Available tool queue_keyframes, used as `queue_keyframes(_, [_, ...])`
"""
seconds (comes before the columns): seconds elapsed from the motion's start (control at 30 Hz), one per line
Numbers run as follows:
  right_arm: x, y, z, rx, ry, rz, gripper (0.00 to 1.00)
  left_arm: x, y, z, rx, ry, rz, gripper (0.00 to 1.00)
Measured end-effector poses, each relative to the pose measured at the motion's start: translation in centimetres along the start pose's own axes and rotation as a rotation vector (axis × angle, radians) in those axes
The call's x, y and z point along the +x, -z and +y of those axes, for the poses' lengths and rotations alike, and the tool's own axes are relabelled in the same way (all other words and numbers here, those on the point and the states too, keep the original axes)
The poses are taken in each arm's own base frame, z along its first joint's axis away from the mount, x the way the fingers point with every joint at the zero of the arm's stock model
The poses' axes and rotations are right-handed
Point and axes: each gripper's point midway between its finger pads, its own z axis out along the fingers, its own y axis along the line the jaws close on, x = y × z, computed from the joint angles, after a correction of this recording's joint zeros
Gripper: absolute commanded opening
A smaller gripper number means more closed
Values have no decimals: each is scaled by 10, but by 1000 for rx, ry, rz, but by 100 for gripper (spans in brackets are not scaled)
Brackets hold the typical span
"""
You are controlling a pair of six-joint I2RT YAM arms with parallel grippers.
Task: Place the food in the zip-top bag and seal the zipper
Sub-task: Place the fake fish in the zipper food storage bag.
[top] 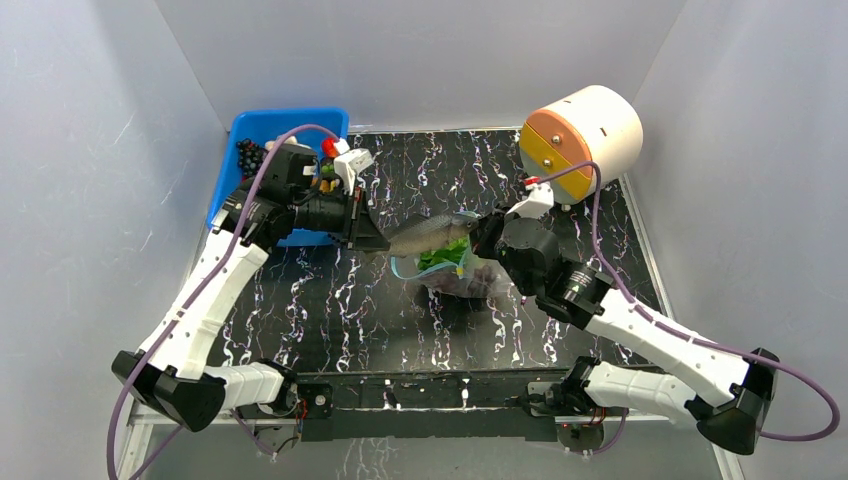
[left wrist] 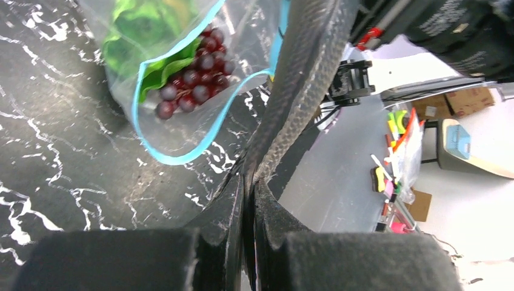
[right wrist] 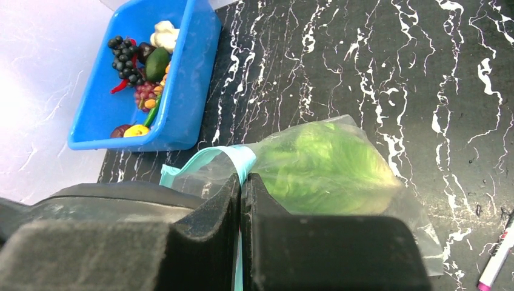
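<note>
Food-bagging trial: the left fingers (left wrist: pixel 240 195) are pressing together on the narrow end of a gray toy fish (left wrist: pixel 303 79), which is stretching away from them toward 1 o'clock in the left wrist view. The open mouth of the zip-top bag (left wrist: pixel 176 130) is gaping at 11 o'clock from those fingers, just beside the fish. Its teal zipper (left wrist: pixel 182 159) is looping around the grape bunch (left wrist: pixel 194 82) and the lettuce head (left wrist: pixel 142 24) already inside.

The right fingers (right wrist: pixel 234 193) are closing flat on the teal rim of the bag, with the strip running up between them. The lettuce is showing through the clear plastic at 3 o'clock from them, and the bag's body is hanging over the black marbled counter (top: pixel 330 300).

From overhead, the fish is spanning the gap between the two sets of fingers. The bag is hanging at 4 o'clock from the left pair and 7 o'clock from the right.

Farther out, a blue bin (top: pixel 240 130) of toy foods is standing at 10 o'clock on the counter and a cream drum (top: pixel 600 120) with an orange face at 1 o'clock. A pink marker (right wrist: pixel 494 264) is lying near the bag.
</note>
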Motion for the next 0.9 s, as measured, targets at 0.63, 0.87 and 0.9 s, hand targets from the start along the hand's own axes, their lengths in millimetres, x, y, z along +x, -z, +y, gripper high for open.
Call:
queue_keyframes(0.63, [-13, 9, 3, -24, -19, -32, 0, 11, -6, 24, -93, 26, 53, 0])
queue_keyframes(0.87, [-7, 9, 28, -153, 13, 8, 0, 5, -18, 20, -10, 12, 54, 0])
queue_keyframes(0.9, [-6, 10, 32, -176, 20, 12, 0, 5, -20, 20, 4, 14, 56, 0])
